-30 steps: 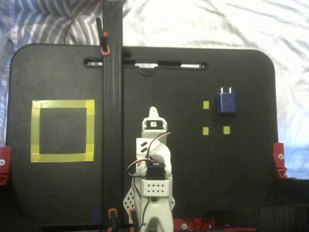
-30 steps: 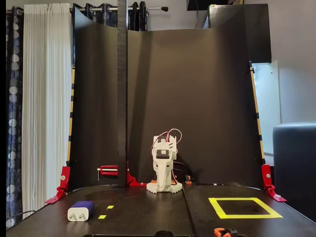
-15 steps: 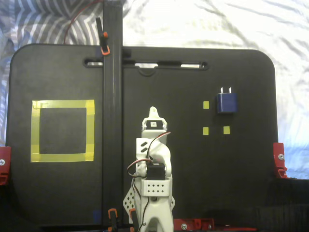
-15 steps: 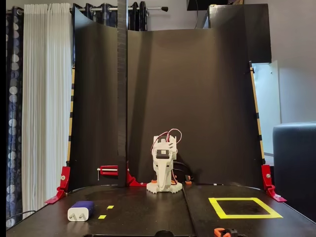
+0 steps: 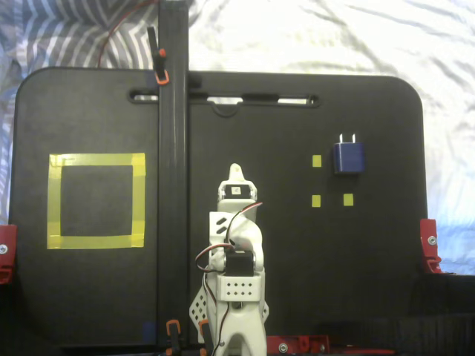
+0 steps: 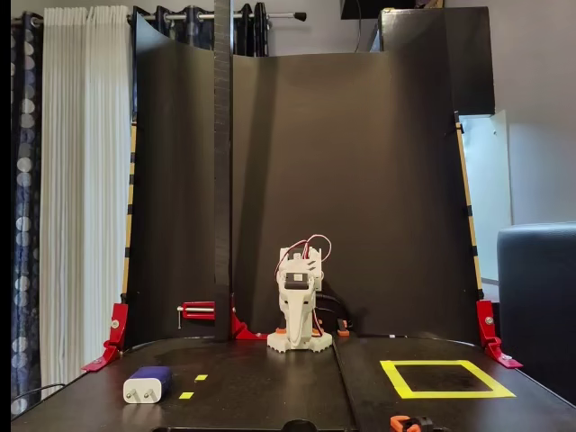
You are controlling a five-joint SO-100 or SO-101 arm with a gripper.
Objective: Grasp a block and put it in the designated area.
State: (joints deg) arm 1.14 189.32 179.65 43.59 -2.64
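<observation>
From above, in a fixed view, the block [image 5: 348, 157] lies by small yellow tape squares [image 5: 317, 161], well apart from the designated area [image 5: 96, 201] across the vertical post [image 5: 172, 170]. The folded arm's gripper [image 5: 235, 175] looks closed. At table level, in a fixed view, the block [image 6: 148, 384] faces prongs-forward; a grasp across them could slip or twist it.

The gripper [image 5: 234, 172] is closed, though the folded arm shows it small in both fixed views. At 6 o'clock the picture edge cuts the arm base [image 5: 234, 334] and an orange clamp [image 6: 409, 423].
</observation>
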